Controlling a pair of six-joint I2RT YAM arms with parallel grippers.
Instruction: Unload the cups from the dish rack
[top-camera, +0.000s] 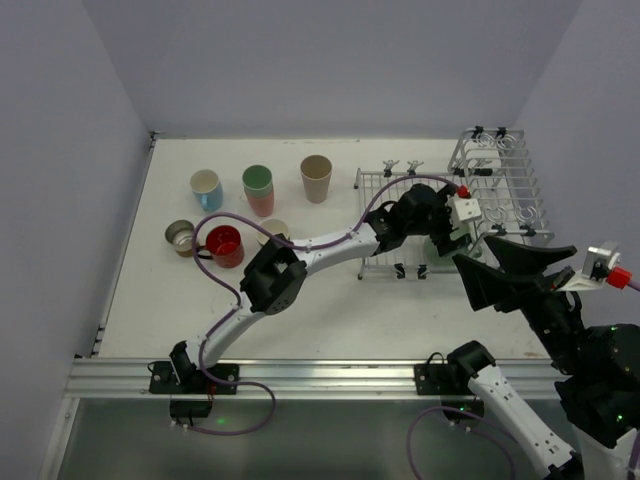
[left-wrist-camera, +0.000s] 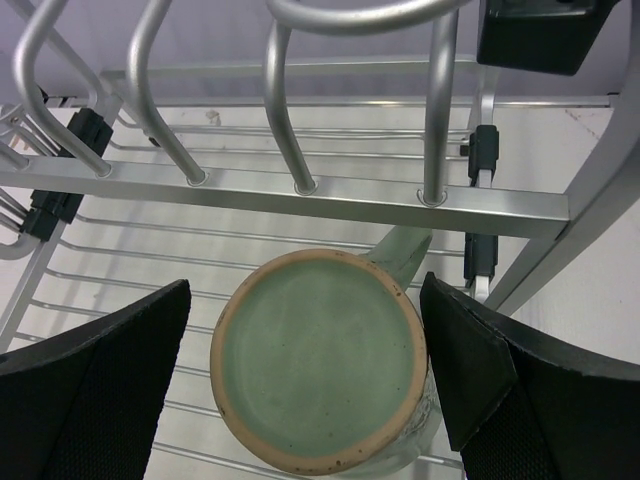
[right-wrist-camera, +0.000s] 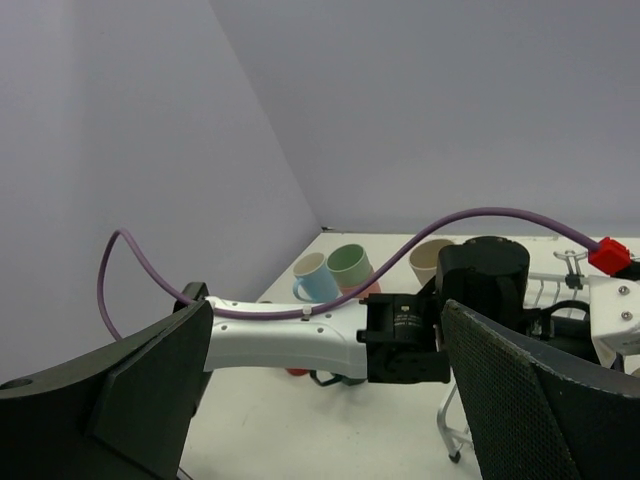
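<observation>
white table (top-camera: 330, 300), lilac walls (top-camera: 330, 60); left hand (left-wrist-camera: 305, 300) apart around sage mug (left-wrist-camera: 320, 375); right hand (right-wrist-camera: 325, 310) apart.

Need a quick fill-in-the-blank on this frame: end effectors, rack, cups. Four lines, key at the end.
1. The left end effector straddles a ____ mug in the dish rack.
2. The jaws of both end effectors stand ____.
3. The right end effector holds ____.
4. The red cup stands on the ____, outside the rack.

Missing words: green; open; nothing; table
</observation>
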